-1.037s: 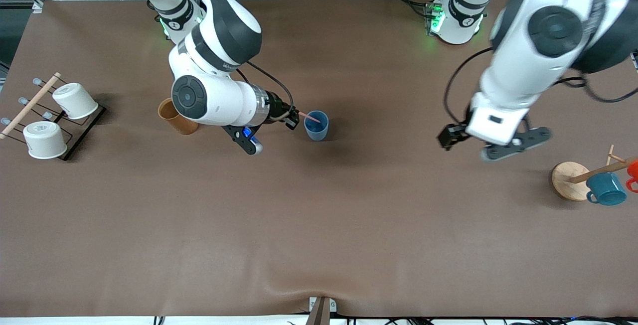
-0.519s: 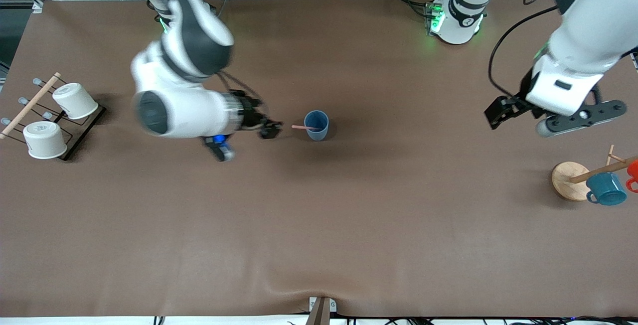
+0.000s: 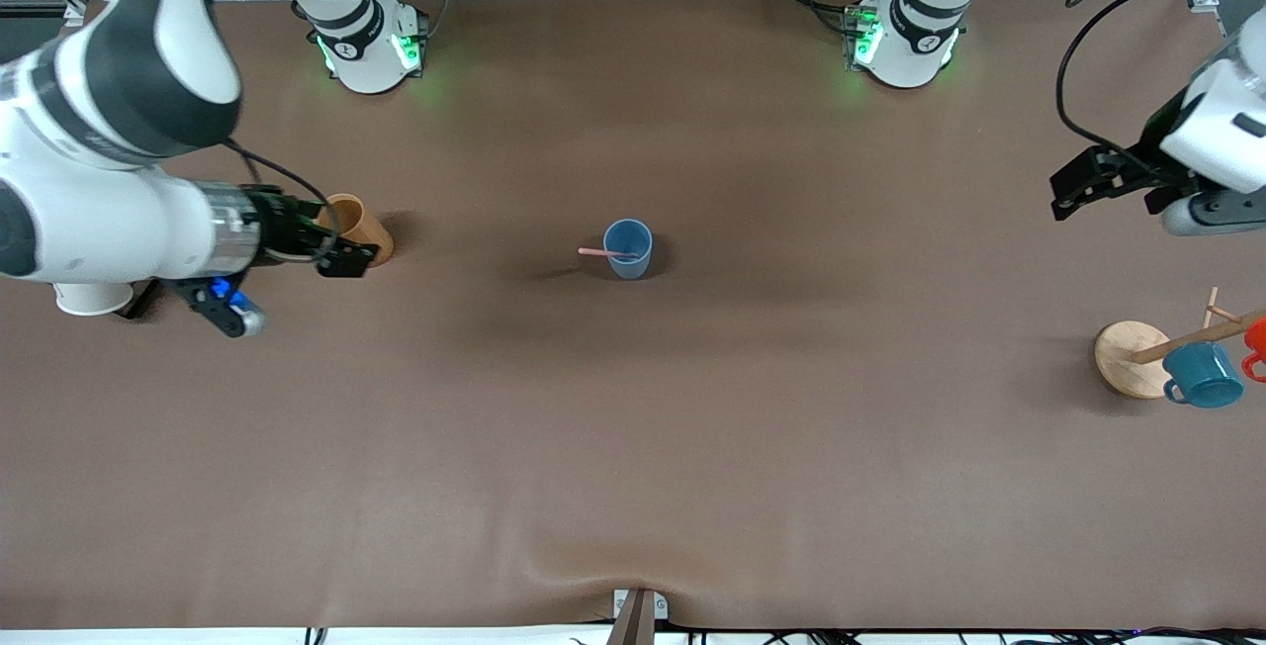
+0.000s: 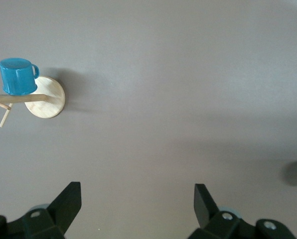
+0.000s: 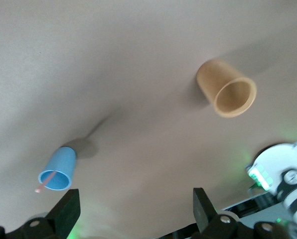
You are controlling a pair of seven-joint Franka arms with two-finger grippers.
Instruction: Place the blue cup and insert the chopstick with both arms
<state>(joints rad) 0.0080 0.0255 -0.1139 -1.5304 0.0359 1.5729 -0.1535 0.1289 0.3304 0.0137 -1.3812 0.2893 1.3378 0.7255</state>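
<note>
The right gripper [image 3: 346,260] sits at mid-left of the front view, up over the table just beside the brown cylinder [image 3: 358,228]. Its fingers [image 5: 66,211] are spread wide in the right wrist view, with nothing between them. The arm it belongs to fills the upper left of the frame and covers most of the rack of white cups [image 3: 89,297] there.

Outward from that hand, toward the middle of the frame, stands the blue cup [image 3: 629,247], upright on the bare table [image 3: 633,447] and well apart from both grippers. The chopstick [image 3: 599,252] is in it: one end is down inside, the other leans out over the rim, and its long axis runs roughly level across the frame, pointing back at the right gripper. The right wrist view shows the same, the pink tip poking past the cup's mouth.

The left gripper [image 3: 1101,180] hangs at the upper right edge of the frame, also splayed open and empty, over bare table above the wooden mug stand [image 3: 1128,358] with its teal mug [image 3: 1202,375].

Of the two, the right gripper looks the nearer to the cup, though neither is close. By my reading the cup is placed, the stick is in, and both arms are clear, so little seems left to do.
</note>
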